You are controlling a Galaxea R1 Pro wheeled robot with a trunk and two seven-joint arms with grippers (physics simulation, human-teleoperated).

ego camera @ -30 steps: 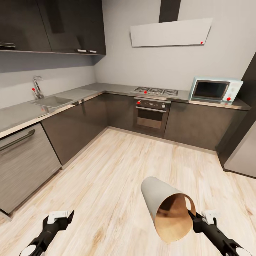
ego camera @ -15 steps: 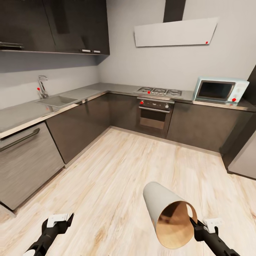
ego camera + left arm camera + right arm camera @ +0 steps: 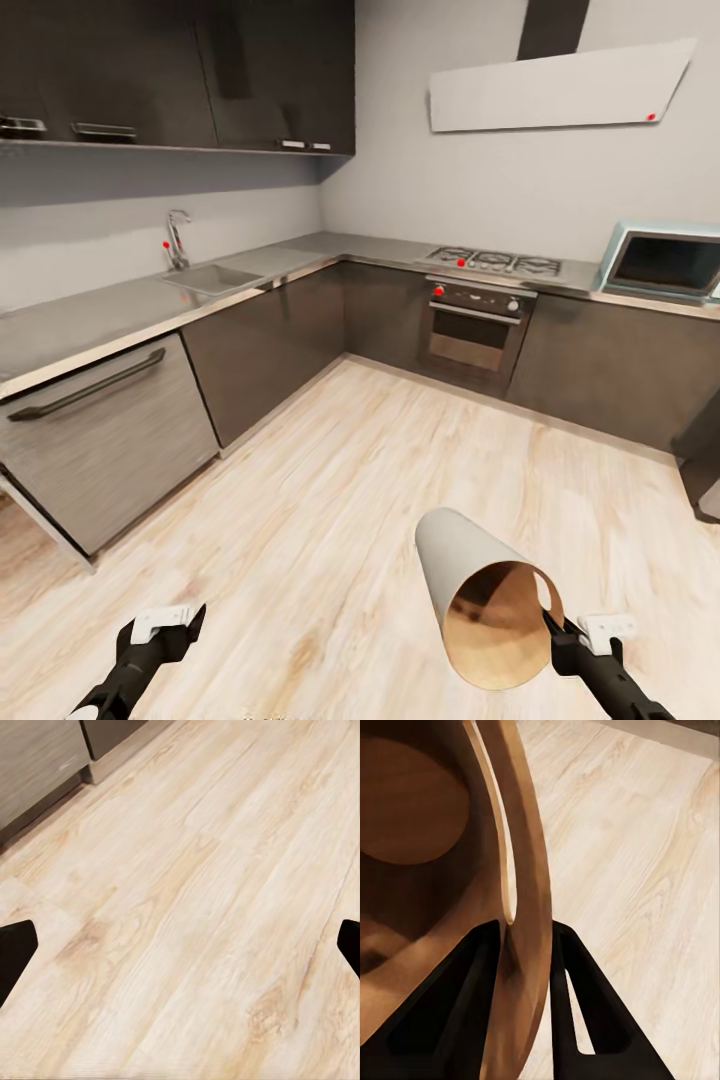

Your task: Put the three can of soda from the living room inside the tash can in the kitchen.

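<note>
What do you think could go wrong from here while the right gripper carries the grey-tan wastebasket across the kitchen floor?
1. The right gripper pinches just the thin rim of the grey-tan tapered wastebasket, one finger inside the wall; it might slip or swing loose.
2. The wastebasket is tipped with its open mouth facing the robot, so anything put inside could roll out.
3. The open left gripper offers no support.

Dark cabinets (image 3: 270,345), pale wood floor (image 3: 330,520)

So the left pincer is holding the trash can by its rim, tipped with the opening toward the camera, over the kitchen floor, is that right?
Not quite: the right pincer holds the trash can by its rim, as the head view shows and the right wrist view confirms. The left pincer is open and empty. The rest stands: it is tipped, opening toward the camera, above the kitchen floor.
</note>
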